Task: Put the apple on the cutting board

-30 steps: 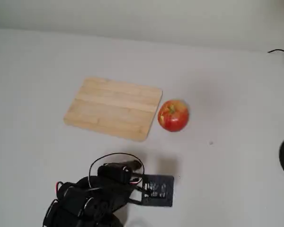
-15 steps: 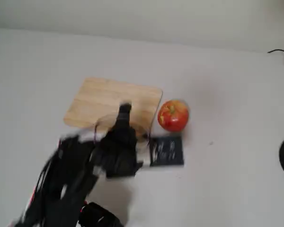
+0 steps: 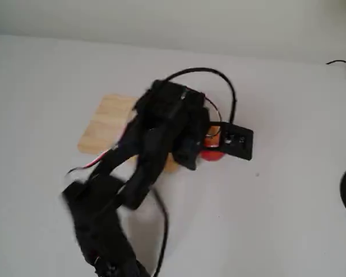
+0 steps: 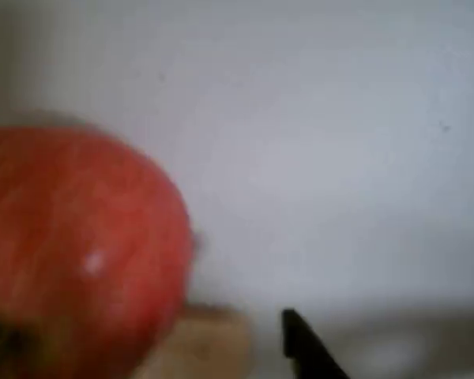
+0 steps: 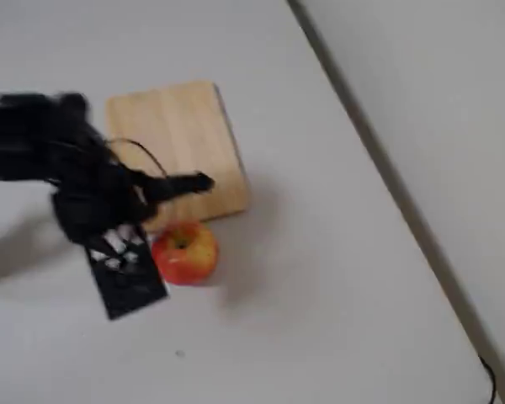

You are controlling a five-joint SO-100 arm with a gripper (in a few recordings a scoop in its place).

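Gripper point(image 5: 198, 183) sat above the near corner of the cutting board point(image 5: 172, 135), apple point(image 5: 183, 252) just below and beside it in that fixed view, on the table point(image 5: 320, 278), touching or nearly touching the board's edge. Only one dark finger was visible, so I couldn't tell whether the jaws were apart or closed; nothing seemed held.

Open white tabletop lay on the far side of the apple from the gripper, out to the table edge along the wall. In the other fixed view the arm covered most of the apple point(image 3: 212, 153) and the right part of the board point(image 3: 106, 121); only a red sliver showed by the black camera module point(image 3: 236, 141).

Board: flat light wood, rounded corners, grain strips. Apple: round, red, yellow-green around the stem dimple. Table: matte white.

Wrist view was blurred: apple point(image 4: 71, 253) large at left, cut off by the frame, a pale wood corner point(image 4: 197, 347) below it, a black fingertip point(image 4: 308, 347) at the bottom edge.
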